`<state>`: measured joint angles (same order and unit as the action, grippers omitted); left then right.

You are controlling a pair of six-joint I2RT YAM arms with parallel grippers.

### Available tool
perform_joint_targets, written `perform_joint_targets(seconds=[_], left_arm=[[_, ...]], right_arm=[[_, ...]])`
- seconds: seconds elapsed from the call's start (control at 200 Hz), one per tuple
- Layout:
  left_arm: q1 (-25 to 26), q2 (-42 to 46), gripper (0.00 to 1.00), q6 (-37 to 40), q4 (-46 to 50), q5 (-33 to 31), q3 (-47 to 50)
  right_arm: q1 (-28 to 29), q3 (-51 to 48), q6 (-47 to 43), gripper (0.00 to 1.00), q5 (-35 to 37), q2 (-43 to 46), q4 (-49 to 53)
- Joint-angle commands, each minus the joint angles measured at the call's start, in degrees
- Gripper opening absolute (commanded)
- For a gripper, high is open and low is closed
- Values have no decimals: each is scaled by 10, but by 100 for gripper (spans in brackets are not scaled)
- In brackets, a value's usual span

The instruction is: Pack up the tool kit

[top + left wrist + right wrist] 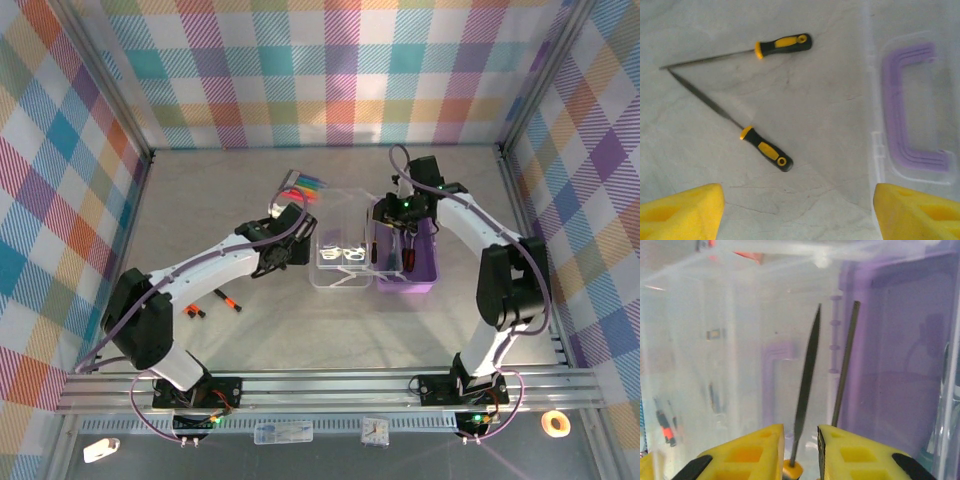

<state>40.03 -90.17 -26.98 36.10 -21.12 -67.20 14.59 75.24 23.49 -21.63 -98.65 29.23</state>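
Observation:
The tool kit lies open: its purple base [432, 265] on the right, its clear lid [340, 278] folded out to the left. My right gripper [398, 215] hangs over the base. In the right wrist view its fingers [765, 450] stand slightly apart, open, with a blurred dark file [807, 375] loose between them, its yellow collar near the left finger. A second thin shaft [845, 370] lies beside it against the purple base [900, 365]. My left gripper [797, 210] is open over bare table next to the lid's purple handle [910, 115]. Two black-and-yellow-handled tools [785, 44] [765, 149] lie ahead of it.
A flat pack of rainbow markers [303, 185] lies behind the left gripper. The two loose tools [228, 300] rest on the table left of the kit, near the left arm. Metal frame rails run along the table's edges.

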Motion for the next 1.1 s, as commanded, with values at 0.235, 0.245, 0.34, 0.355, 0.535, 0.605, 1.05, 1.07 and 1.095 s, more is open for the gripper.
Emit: perform_joint_targets(seconds=[0.235,0.245,0.34,0.355,0.535,0.605,1.05,1.07,1.095], left_arm=[[-35,-101,69,-67,31,19,-14],[-36,-104,68,-70,32,18,-15],[-50,-133,63,-99,22,11,-9],[-53,-138,62,-103,18,13,-6],[-73,-170,56,-128,-21,40,6],[-74,-171,55,-129,-30,34,11],[-103,-99,37,-169,-37,-14,98],[-105,-97,36,-170,-36,-15,99],[-106,-94,35,-171,-35,-17,101]], right_arm=[[2,-48,12,29,1,128,-11],[3,-50,12,29,1,131,-12],[3,-70,15,30,-5,151,-18],[3,-72,15,30,-6,153,-19],[2,-80,4,31,-7,166,-11],[3,-80,2,31,-8,167,-9],[3,-95,17,32,-30,162,-36],[3,-95,18,32,-31,163,-37],[3,-95,18,32,-31,164,-38]])
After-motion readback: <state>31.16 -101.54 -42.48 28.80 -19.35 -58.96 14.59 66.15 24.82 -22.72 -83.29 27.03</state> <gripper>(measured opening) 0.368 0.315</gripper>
